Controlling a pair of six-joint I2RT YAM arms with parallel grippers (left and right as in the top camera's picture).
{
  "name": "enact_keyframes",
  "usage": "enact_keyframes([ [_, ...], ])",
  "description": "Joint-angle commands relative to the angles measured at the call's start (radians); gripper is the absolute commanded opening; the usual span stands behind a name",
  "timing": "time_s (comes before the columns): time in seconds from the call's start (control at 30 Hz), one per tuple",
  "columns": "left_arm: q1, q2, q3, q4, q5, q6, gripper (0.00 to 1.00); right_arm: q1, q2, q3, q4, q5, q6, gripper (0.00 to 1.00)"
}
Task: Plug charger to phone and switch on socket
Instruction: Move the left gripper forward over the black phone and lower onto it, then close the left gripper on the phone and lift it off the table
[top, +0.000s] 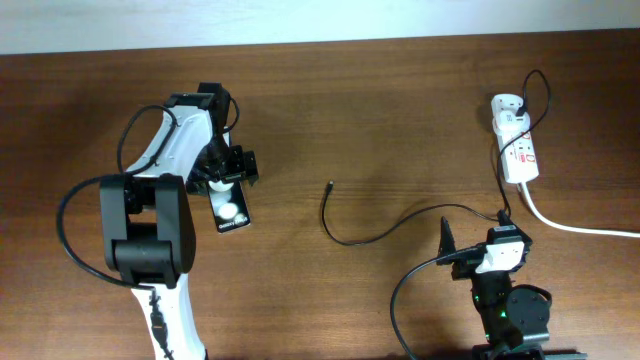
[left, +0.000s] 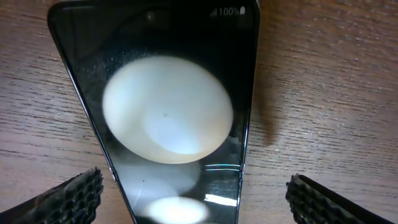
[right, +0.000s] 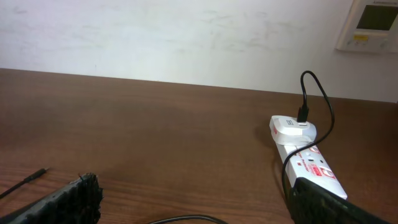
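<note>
Glossy black phone (left: 168, 124), showing two bright round reflections, lies between spread left fingers (left: 74, 196); right fingers (right: 68, 202) gape empty.

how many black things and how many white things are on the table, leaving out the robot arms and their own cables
black: 2 (phone, charger cable)
white: 2 (adapter, power strip)
total: 4
</note>
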Motion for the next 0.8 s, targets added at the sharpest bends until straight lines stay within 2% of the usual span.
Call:
enact_keyframes([
  [0.0,0.001,0.014,-0.045,0.026,-0.018,-0.014,0.99,0.007,-0.007,-0.008,-0.002,-0.006,0.004,0.99],
  [0.27,0.005,0.014,-0.108,0.081,-0.018,-0.015,0.99,0.007,-0.007,-0.008,-0.002,-0.006,0.004,0.99],
  [0.37,0.005,0.014,-0.151,0.099,-0.014,-0.086,0.99,0.007,-0.007,-0.008,-0.002,-0.006,0.004,0.99],
  [0.53,0.005,0.014,-0.191,0.113,-0.014,-0.089,0.98,0.007,-0.007,-0.008,-0.002,-0.006,0.004,0.99],
  [0.77,0.005,0.014,-0.192,0.117,-0.023,-0.089,0.76,0.007,-0.007,-0.008,-0.002,-0.006,0.004,0.99],
])
